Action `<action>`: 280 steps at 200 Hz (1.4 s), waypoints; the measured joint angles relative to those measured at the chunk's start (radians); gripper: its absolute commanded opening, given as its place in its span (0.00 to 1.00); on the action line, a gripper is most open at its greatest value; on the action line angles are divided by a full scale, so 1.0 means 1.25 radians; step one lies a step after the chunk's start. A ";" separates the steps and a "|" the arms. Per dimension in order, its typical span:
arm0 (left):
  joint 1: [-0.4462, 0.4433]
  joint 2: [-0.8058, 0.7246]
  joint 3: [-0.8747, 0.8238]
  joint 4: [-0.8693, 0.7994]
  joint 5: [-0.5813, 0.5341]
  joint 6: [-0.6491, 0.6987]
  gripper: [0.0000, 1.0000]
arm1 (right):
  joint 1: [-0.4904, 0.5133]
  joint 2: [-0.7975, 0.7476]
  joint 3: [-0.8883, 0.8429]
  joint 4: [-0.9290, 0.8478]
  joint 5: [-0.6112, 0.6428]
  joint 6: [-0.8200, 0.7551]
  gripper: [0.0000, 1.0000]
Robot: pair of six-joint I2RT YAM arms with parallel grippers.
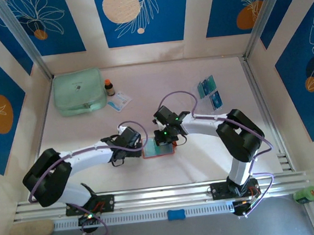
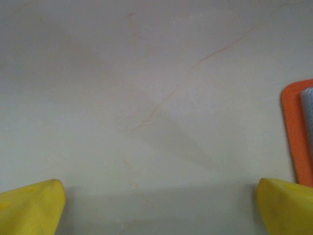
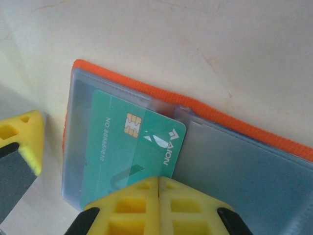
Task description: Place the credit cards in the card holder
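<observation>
The orange card holder (image 3: pixel 244 166) lies open and flat, clear pockets facing up. A green card (image 3: pixel 127 147) sits partly inside one pocket. A teal card (image 1: pixel 206 86) and a blue card (image 1: pixel 216 99) lie side by side, well apart from it.

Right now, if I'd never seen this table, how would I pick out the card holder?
Start at the middle of the pale table. The card holder lies open and flat there, with a green card partly tucked into its clear pocket. Its orange-red rim sets it apart from the larger mint-green pouch at the far left.
</observation>
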 measured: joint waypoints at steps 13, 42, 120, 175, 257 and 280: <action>0.000 0.002 0.005 0.001 0.000 0.001 1.00 | 0.000 0.000 0.000 0.001 0.000 0.000 0.00; 0.000 0.017 0.014 0.002 0.004 0.001 1.00 | 0.002 0.002 0.000 0.008 -0.002 0.000 0.00; 0.001 0.036 0.017 0.006 0.009 0.013 1.00 | 0.032 0.051 0.032 0.022 -0.017 0.004 0.00; 0.001 0.019 0.016 -0.011 0.001 0.015 1.00 | 0.037 0.049 0.054 0.003 -0.016 0.003 0.00; 0.004 -0.062 0.016 -0.042 -0.024 0.000 1.00 | -0.002 -0.019 0.033 -0.006 -0.015 0.004 0.00; 0.005 -0.026 0.016 -0.041 -0.023 0.000 1.00 | -0.002 -0.016 0.022 -0.005 -0.016 0.005 0.00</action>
